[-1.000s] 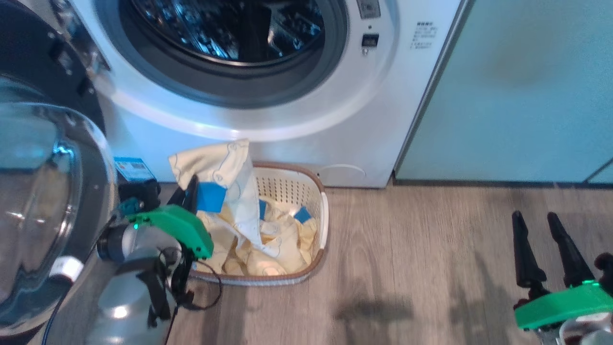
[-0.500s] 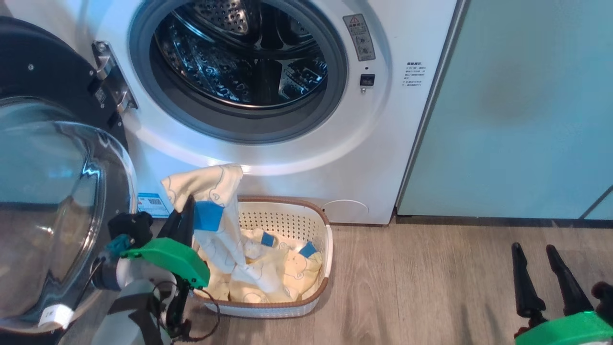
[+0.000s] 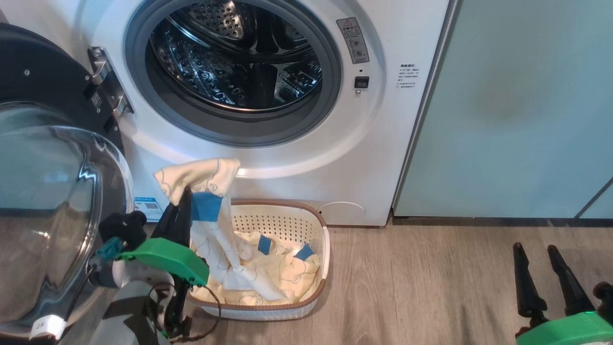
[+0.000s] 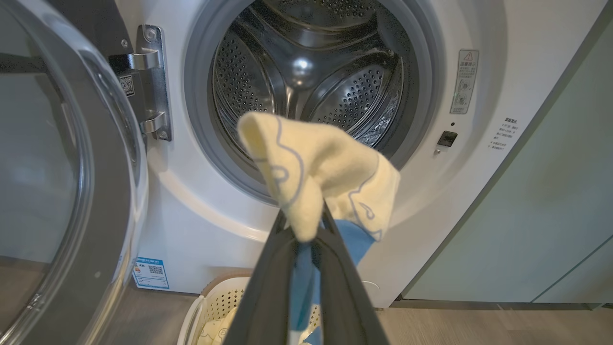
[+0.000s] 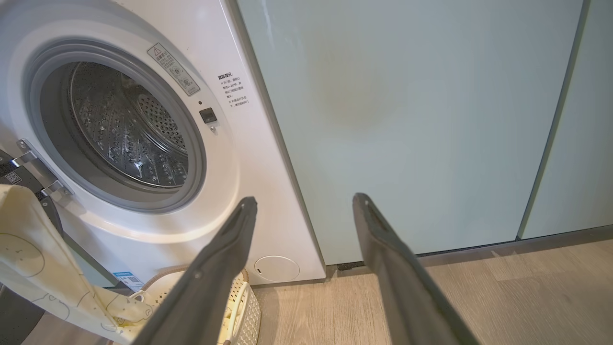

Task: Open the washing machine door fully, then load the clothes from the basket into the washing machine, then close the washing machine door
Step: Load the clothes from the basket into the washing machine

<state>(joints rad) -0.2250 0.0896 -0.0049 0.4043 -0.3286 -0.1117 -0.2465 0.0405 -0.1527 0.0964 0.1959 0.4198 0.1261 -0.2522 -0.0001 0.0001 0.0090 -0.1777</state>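
Observation:
My left gripper (image 3: 187, 195) is shut on a pale yellow piece of the clothes (image 3: 201, 179), lifted above the basket (image 3: 287, 213); the cloth trails down into the basket, where more clothes (image 3: 282, 273) lie. In the left wrist view the held cloth (image 4: 316, 177) drapes over my shut fingertips (image 4: 306, 230) in front of the washing machine (image 4: 191, 201) and its steel drum (image 4: 306, 72). The washing machine door (image 3: 52, 201) stands swung open at the left. My right gripper (image 3: 536, 251) hangs open and empty over the floor at the lower right, also open in the right wrist view (image 5: 304, 201).
Pale teal cabinet doors (image 3: 522, 105) stand right of the washer. The door hinge (image 3: 107, 88) sits on the washer's left. A blue sticker (image 3: 147, 206) is low on the washer front. Wood floor (image 3: 421, 282) stretches between the basket and my right gripper.
The head camera has tilted up, so more of the drum shows. My left gripper has raised the yellow cloth a little higher above the basket. The right gripper stays open.

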